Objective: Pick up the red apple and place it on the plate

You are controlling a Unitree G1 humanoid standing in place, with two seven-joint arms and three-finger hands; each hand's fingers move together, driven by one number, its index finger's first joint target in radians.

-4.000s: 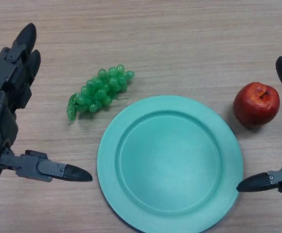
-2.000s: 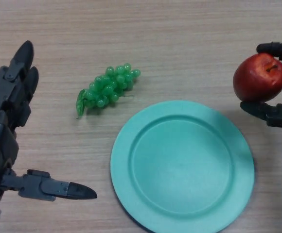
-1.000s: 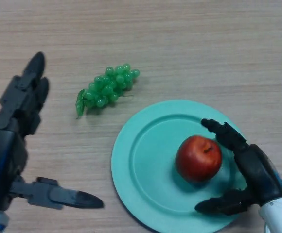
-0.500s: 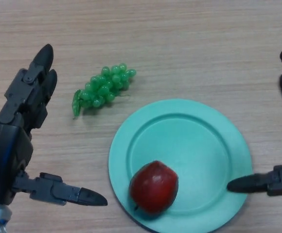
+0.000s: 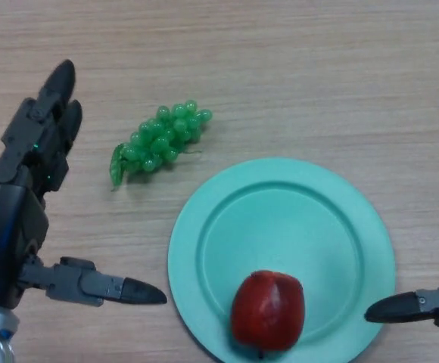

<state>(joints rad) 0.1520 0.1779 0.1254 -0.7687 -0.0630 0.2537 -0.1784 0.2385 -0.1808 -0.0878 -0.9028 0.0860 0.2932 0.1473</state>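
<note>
On the wooden table (image 5: 295,68) the red apple (image 5: 268,310) lay at the near edge of the green plate (image 5: 280,227), grapes (image 5: 159,140) far-left, while the left hand (image 5: 23,197) and right hand (image 5: 431,302) hovered spread wide, empty.

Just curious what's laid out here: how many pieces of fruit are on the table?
2: a red apple on the near part of the green plate, and a bunch of green grapes on the table beyond the plate's left side.
</note>
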